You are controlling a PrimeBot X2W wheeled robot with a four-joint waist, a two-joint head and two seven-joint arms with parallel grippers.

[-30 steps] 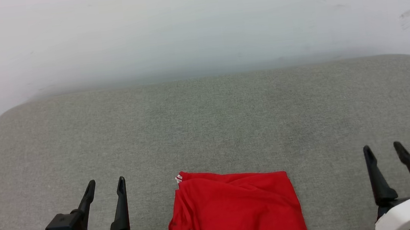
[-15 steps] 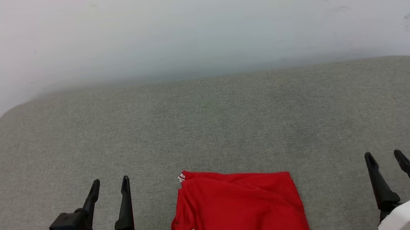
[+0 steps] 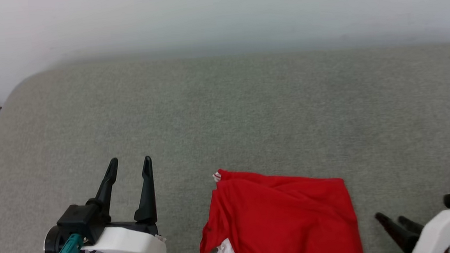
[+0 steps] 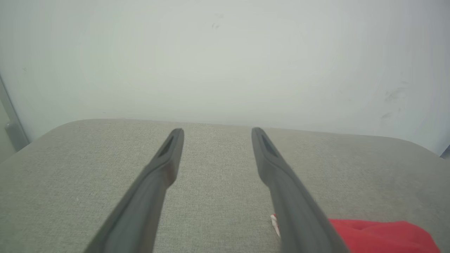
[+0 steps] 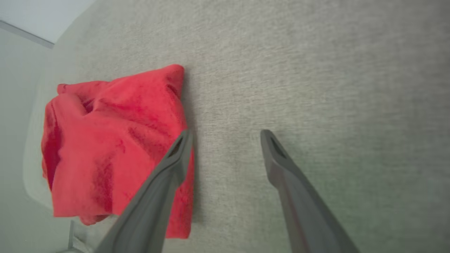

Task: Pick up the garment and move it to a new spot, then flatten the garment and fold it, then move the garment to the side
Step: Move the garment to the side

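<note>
On grey table (image 3: 248,112), garment (image 3: 283,216) folded

The garment (image 5: 105,140) is seen bunched, red side up, on the grey fabric surface (image 5: 316,70), with the right gripper (image 5: 225,133) spread wide and both fingertips beside the garment's right edge.
</note>
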